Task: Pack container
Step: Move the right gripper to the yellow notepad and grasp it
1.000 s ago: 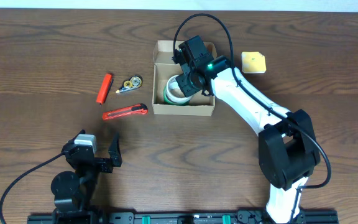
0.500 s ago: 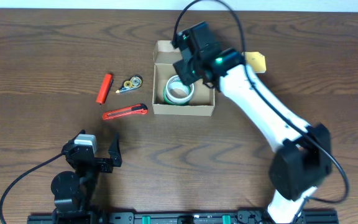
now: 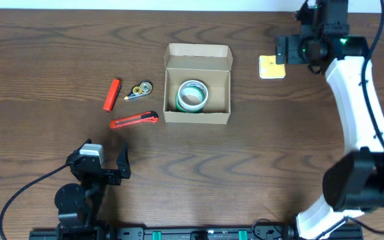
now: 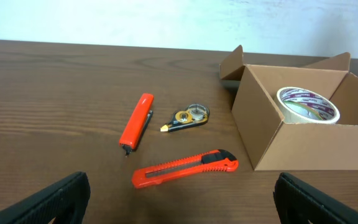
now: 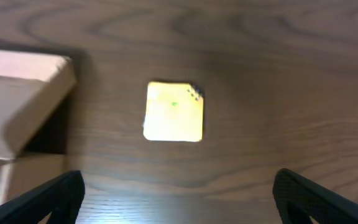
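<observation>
The brown wooden table (image 3: 45, 53) spreads beneath me. The container (image 3: 197, 117) stands near its middle, open at the top, with its flap lid folded back on the far side. My left gripper (image 4: 188, 205) waits at the near left, fingers spread wide and empty. My right gripper (image 5: 179, 199) hangs over the far right, fingers released and holding nothing. A tape roll (image 3: 192, 95) lies flat inside the container. A yellow pad (image 3: 272, 67) lies to the container's right, under my right fingers. Left of the container lie a red box cutter (image 3: 134, 120), a red stapler (image 3: 112, 95) and a small correction-tape dispenser (image 3: 139, 89).

Overhead looks down; both wrist views share the container (image 3: 197, 119).
</observation>
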